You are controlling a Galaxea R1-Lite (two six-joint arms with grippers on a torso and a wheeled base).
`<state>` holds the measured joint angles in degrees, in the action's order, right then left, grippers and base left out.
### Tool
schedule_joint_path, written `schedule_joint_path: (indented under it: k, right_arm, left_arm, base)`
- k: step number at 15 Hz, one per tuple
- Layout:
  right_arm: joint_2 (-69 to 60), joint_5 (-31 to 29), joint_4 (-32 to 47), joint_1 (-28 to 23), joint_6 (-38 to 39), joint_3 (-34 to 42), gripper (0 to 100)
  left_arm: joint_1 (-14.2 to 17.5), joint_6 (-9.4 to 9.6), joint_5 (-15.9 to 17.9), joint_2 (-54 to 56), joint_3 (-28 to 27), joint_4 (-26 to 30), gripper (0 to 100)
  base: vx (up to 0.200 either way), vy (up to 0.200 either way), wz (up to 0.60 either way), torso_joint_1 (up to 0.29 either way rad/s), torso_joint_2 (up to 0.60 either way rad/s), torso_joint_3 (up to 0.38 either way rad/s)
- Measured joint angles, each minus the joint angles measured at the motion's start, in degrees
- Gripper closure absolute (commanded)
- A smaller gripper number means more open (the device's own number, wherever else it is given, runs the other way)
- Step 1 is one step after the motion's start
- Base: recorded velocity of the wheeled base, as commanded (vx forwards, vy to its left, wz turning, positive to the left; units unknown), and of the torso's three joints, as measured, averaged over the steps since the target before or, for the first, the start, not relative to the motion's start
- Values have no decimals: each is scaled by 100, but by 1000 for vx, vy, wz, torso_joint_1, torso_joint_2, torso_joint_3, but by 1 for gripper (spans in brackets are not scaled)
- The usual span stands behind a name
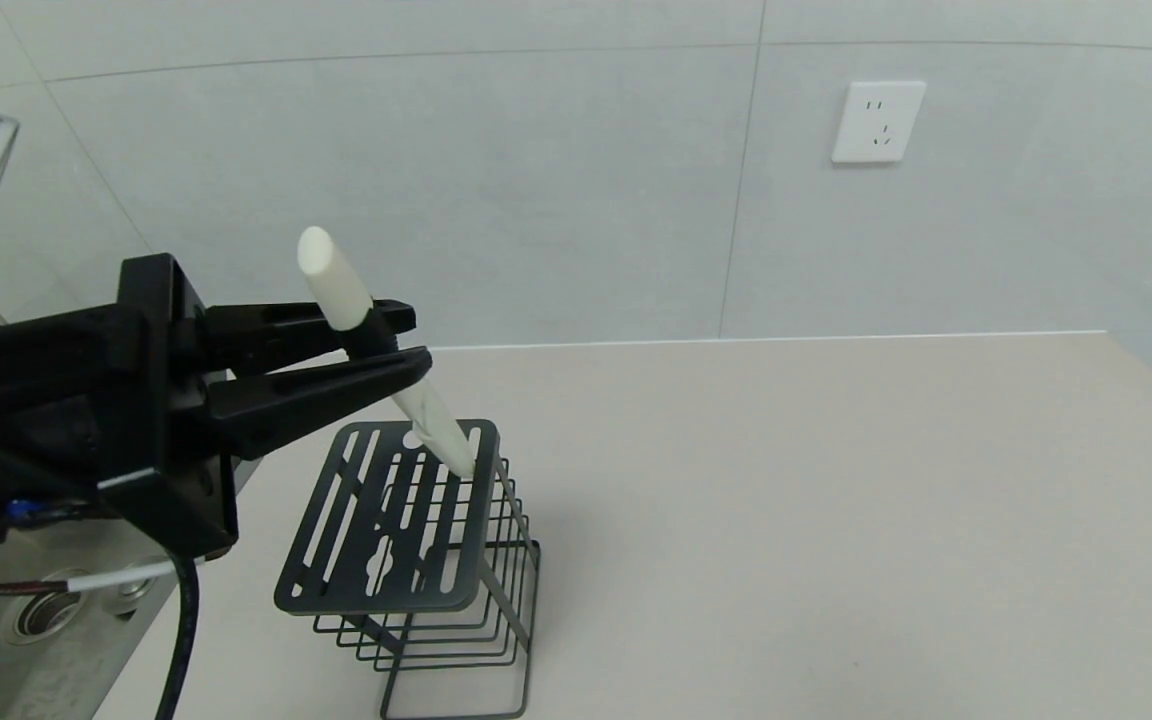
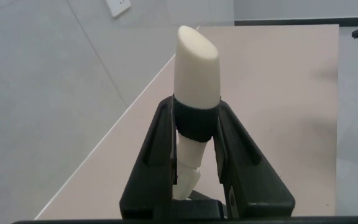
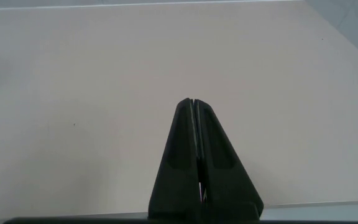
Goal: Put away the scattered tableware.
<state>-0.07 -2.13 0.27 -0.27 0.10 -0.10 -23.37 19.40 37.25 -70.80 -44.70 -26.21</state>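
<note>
Cream-handled utensil (image 1: 434, 425), with a black band round its handle, is at centre left of the head view. It tilts with its rounded end toward the upper left. Its lower end is just above the slotted top plate of a black wire rack (image 1: 386, 598), and a thin grey metal strut of the rack slants down inside the wire frame. The left pincer (image 1: 416, 340) comes in from the left edge and is clamped on the handle at the black band (image 2: 196, 115). The rack stands on the beige bench (image 1: 836, 500), just right of a steel sink (image 1: 36, 620) in the lower left corner. The right pincer (image 3: 193, 102) hangs over bare bench, fingers pressed together and holding nothing. A white socket (image 1: 876, 120) sits on the grey tiled wall, upper right.
</note>
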Motion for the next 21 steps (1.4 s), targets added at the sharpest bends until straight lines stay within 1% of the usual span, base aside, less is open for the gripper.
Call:
schedule_joint_path:
  k: [12, 21]
  right_arm:
    - [0, 2, 0, 0, -2, 0, 100]
    - [0, 2, 2, 0, 0, 0, 100]
  left_arm:
    - [0, 9, -4, -378, 9, -26, 100]
    - [0, 11, -17, -507, 166, -33, 100]
  base:
    - [0, 0, 0, 0, 0, 0]
    - [0, 0, 0, 0, 0, 0]
